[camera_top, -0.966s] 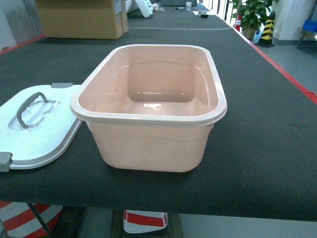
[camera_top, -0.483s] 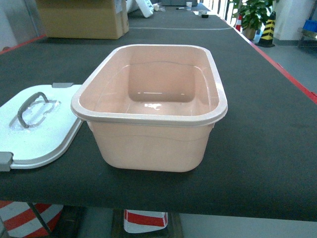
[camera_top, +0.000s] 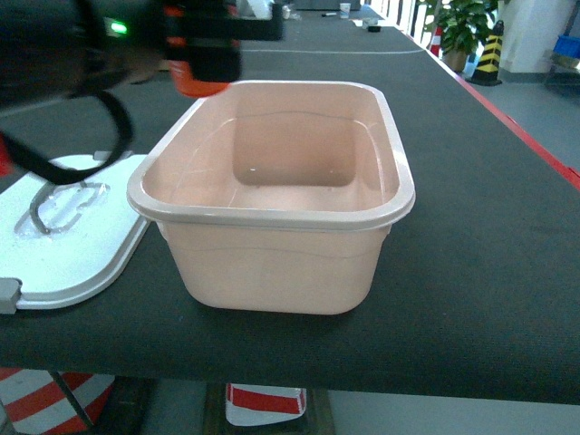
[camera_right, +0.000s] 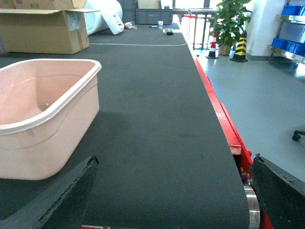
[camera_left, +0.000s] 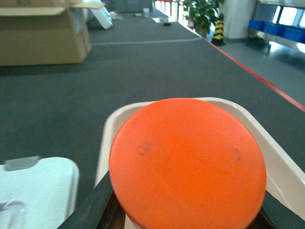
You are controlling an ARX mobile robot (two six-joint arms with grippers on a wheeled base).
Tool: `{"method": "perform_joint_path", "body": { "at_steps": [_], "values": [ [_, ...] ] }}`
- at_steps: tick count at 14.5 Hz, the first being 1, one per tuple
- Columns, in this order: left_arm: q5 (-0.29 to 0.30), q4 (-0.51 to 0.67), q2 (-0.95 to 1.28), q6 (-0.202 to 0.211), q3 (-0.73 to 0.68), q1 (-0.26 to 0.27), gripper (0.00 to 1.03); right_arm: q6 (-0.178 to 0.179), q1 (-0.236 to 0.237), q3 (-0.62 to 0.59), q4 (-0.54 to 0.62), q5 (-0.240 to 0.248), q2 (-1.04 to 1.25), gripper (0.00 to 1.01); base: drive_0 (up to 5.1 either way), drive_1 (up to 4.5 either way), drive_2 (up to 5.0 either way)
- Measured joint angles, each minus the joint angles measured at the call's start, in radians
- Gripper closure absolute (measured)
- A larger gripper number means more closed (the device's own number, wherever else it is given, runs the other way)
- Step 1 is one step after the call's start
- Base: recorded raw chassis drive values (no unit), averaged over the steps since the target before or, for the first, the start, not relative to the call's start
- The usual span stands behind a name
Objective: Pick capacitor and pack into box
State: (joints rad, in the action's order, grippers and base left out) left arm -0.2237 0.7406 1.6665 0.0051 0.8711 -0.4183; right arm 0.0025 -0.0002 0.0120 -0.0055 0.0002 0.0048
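Observation:
The capacitor [camera_top: 194, 83] is bright orange and sits between the dark fingers of my left gripper [camera_top: 205, 65], which is shut on it. It hangs just above the far left corner of the pink box [camera_top: 272, 217]. In the left wrist view the capacitor [camera_left: 188, 162] fills the space between the jaws of the left gripper [camera_left: 187, 212], with the box's rim [camera_left: 107, 138] behind it. The box is open and nothing lies inside it. Its white lid [camera_top: 82, 254] lies flat to its left. My right gripper [camera_right: 175, 161] is open over bare mat, to the right of the box [camera_right: 47, 124].
A brown cardboard carton [camera_right: 43, 28] stands at the far end of the dark mat. The table's red right edge [camera_right: 224, 124] drops to the floor, with a potted plant [camera_right: 228, 19] and blue bins [camera_right: 291, 9] beyond. A red-and-white striped cone [camera_top: 263, 403] stands under the near edge.
My left arm has come into the head view from the upper left, carrying the capacitor to the box's far left corner. Before, no arm was in view.

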Motion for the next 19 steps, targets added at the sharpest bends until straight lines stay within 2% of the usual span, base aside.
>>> {"method": "perform_joint_path", "body": {
  "at_steps": [3, 4, 7, 8, 9, 10, 11, 12, 13, 14, 15, 17, 19],
  "values": [
    [0.002, -0.002, 0.089, -0.006, 0.073, -0.012, 0.58, 0.000, 0.000, 0.000, 0.000, 0.000, 0.000, 0.03, 0.0, 0.00, 0.0],
    [-0.007, 0.021, 0.121, -0.003, 0.088, -0.020, 0.52, 0.000, 0.000, 0.000, 0.000, 0.000, 0.000, 0.03, 0.0, 0.00, 0.0],
    [-0.016, 0.031, 0.134, -0.003, 0.088, -0.025, 0.13, 0.000, 0.000, 0.000, 0.001, 0.000, 0.000, 0.03, 0.0, 0.00, 0.0],
    [-0.019, 0.027, 0.133, -0.002, 0.088, -0.023, 0.04, 0.000, 0.000, 0.000, 0.000, 0.000, 0.000, 0.03, 0.0, 0.00, 0.0],
    [-0.019, 0.026, 0.134, -0.002, 0.088, -0.023, 0.05, 0.000, 0.000, 0.000, 0.000, 0.000, 0.000, 0.03, 0.0, 0.00, 0.0],
    [-0.079, 0.021, 0.126, 0.002, 0.083, -0.021, 0.05, 0.000, 0.000, 0.000, 0.000, 0.000, 0.000, 0.03, 0.0, 0.00, 0.0],
    [-0.167, 0.025, 0.076, -0.006, 0.018, -0.001, 0.05, 0.000, 0.000, 0.000, 0.000, 0.001, 0.000, 0.03, 0.0, 0.00, 0.0],
    [-0.243, 0.033, -0.001, -0.006, -0.069, 0.055, 0.05, 0.000, 0.000, 0.000, -0.001, 0.000, 0.000, 0.03, 0.0, 0.00, 0.0],
    [-0.275, 0.053, -0.051, -0.005, -0.097, 0.119, 0.05, 0.000, 0.000, 0.000, 0.000, 0.000, 0.000, 0.03, 0.0, 0.00, 0.0],
    [-0.283, 0.078, -0.081, 0.001, -0.100, 0.185, 0.05, 0.000, 0.000, 0.000, 0.001, 0.000, 0.000, 0.03, 0.0, 0.00, 0.0],
    [-0.264, 0.082, -0.084, 0.003, -0.110, 0.225, 0.05, 0.000, 0.000, 0.000, 0.000, 0.000, 0.000, 0.03, 0.0, 0.00, 0.0],
    [-0.178, 0.097, 0.007, 0.005, -0.116, 0.311, 0.05, 0.000, 0.000, 0.000, 0.000, 0.000, 0.000, 0.03, 0.0, 0.00, 0.0],
    [-0.127, 0.101, 0.128, 0.026, -0.090, 0.424, 0.05, 0.000, 0.000, 0.000, 0.000, 0.000, 0.000, 0.03, 0.0, 0.00, 0.0]
  ]
}}
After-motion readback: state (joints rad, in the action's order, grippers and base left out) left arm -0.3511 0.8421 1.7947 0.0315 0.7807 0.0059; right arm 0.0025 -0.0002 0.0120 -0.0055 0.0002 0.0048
